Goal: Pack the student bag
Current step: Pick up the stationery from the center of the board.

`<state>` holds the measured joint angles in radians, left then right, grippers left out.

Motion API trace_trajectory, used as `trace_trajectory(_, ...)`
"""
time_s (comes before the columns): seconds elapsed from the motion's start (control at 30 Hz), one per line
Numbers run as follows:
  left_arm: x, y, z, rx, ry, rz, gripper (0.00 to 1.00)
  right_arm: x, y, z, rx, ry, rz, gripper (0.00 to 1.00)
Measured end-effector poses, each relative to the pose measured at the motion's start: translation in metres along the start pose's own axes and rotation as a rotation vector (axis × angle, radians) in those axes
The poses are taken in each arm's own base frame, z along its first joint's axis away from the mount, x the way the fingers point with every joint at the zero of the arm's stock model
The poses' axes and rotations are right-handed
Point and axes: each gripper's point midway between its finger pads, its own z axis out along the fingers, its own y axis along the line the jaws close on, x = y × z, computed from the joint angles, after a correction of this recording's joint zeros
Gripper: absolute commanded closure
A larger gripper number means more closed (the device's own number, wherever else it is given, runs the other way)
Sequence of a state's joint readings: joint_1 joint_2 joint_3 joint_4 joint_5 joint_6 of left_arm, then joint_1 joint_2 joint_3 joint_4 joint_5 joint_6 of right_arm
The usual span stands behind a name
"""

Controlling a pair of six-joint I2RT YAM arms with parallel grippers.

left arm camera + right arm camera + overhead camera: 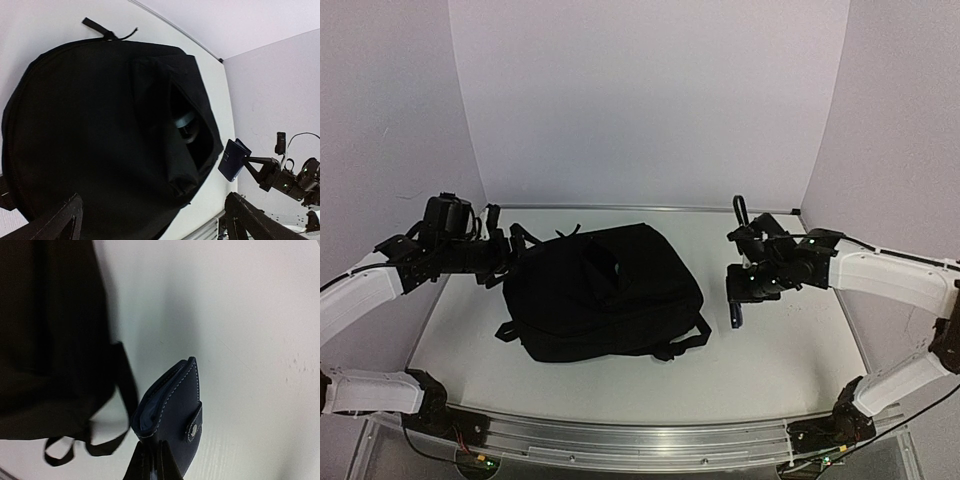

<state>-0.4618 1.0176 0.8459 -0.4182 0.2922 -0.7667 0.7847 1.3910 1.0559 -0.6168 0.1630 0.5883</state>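
Observation:
The student bag point(605, 290) is a large black backpack lying flat in the middle of the table. Its front pocket point(605, 266) gapes open, and in the left wrist view point(187, 125) a dark rounded object shows inside it. My left gripper point(503, 262) hovers at the bag's upper left corner, open and empty, with its fingers point(55, 220) spread wide over the bag point(90, 130). My right gripper point(736, 298) is to the right of the bag, shut on a dark blue snap wallet point(735, 316) held above the table. The wallet point(172, 407) hangs from the gripper point(152, 465) and also shows in the left wrist view point(233, 160).
The bag's straps point(685, 343) trail out at its near right, a strap loop point(87, 445) lying close under the wallet. More straps point(525, 235) bunch at the far left by my left gripper. White walls enclose the table point(790, 350) on three sides.

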Motion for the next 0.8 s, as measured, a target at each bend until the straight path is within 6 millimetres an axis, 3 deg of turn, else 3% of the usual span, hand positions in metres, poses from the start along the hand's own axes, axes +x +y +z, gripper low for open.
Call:
trace_trajectory(0.2, 0.007, -0.039, 0.003, 0.149, 0.065, -0.039, 0.03, -0.026, 0.067, -0.050, -0.207, -0.190, -0.123, 1.00)
trace_trajectory(0.4, 0.044, -0.081, 0.026, 0.252, 0.198, -0.044, 0.03, -0.038, 0.131, -0.081, -0.341, -0.330, -0.241, 1.00)
trace_trajectory(0.57, 0.055, -0.099, 0.038, 0.311, 0.243, -0.081, 0.01, -0.038, 0.171, -0.084, -0.375, -0.400, -0.331, 1.00)
trace_trajectory(0.8, 0.053, -0.107, 0.045, 0.338, 0.249, -0.131, 0.00, -0.015, 0.216, -0.075, -0.367, -0.430, -0.467, 1.00)
